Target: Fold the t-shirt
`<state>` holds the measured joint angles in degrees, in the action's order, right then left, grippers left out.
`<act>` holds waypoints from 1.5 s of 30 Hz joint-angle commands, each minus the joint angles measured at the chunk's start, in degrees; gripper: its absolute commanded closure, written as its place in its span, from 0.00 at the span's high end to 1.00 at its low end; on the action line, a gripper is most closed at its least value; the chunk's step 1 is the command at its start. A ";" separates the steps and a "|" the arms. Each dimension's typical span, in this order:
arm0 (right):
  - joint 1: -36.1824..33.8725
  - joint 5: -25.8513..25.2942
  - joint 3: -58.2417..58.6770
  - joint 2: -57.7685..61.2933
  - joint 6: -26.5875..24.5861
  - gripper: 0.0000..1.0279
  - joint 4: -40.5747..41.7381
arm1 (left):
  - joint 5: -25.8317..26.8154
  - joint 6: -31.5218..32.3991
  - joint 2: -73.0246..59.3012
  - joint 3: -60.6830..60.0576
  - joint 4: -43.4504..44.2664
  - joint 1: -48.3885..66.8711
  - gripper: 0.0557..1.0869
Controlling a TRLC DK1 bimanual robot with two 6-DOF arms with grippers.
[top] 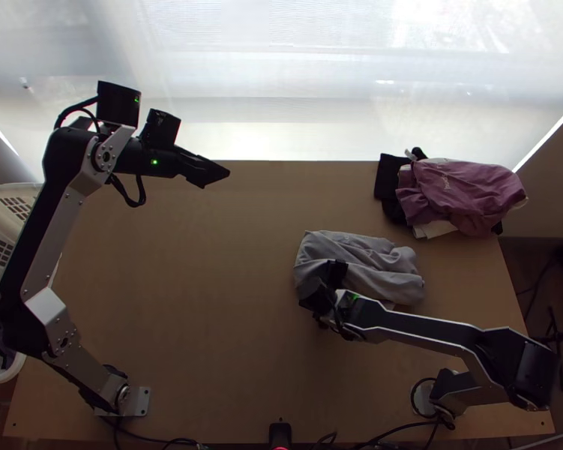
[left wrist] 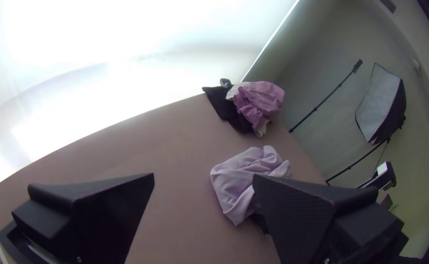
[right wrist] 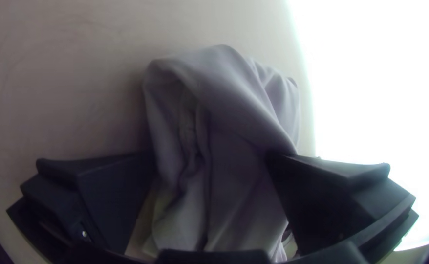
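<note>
- The grey t-shirt (top: 356,253) lies on the wooden table (top: 184,300), a little to the right of its middle; it is bunched in a loose, wrinkled heap, with several soft ridges, not spread flat.
- The right gripper (top: 324,282) is down at the heap, at the side which looks to the middle of the table. Its two black fingers (right wrist: 329,195) stand wide apart, and cloth lies in the space between them; they do not pinch it.
- The left gripper (top: 218,174) is in the air, over the far left part of the table, well apart from the t-shirt. Its fingers are spread also, with nothing between them.
- At the far right corner I see a pile of other clothes: a mauve garment (top: 468,191) is on top, a black cloth (top: 388,178) comes out at its side, and some white cloth (top: 434,229) is under it. This pile is apart from the t-shirt.
- A white basket (top: 19,188) stands beside the left edge of the table.
- Beyond the right side of the table there is a studio lamp (left wrist: 376,105).
</note>
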<state>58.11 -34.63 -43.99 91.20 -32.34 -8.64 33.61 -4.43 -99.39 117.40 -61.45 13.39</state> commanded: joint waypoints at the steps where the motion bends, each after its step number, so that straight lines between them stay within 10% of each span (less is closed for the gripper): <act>1: 0.08 -1.67 -1.01 -0.14 -1.24 0.95 1.35 | 0.58 -0.67 0.61 -0.69 -0.16 -1.35 0.95; 14: 2.01 -3.95 0.83 -5.86 4.12 0.95 -0.06 | 2.08 -5.15 1.75 -4.64 0.37 -3.19 0.95; 33: 3.77 -6.59 8.39 -6.91 8.43 0.95 5.83 | 6.21 -4.98 12.21 -36.46 24.62 -4.60 0.95; 45: 5.17 -9.40 7.16 -14.82 3.16 0.95 5.92 | 7.18 -4.98 13.70 -39.62 25.68 -5.57 0.95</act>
<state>63.00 -43.16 -36.36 79.61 -26.44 -3.07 40.32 -9.47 -86.35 79.88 -36.73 7.97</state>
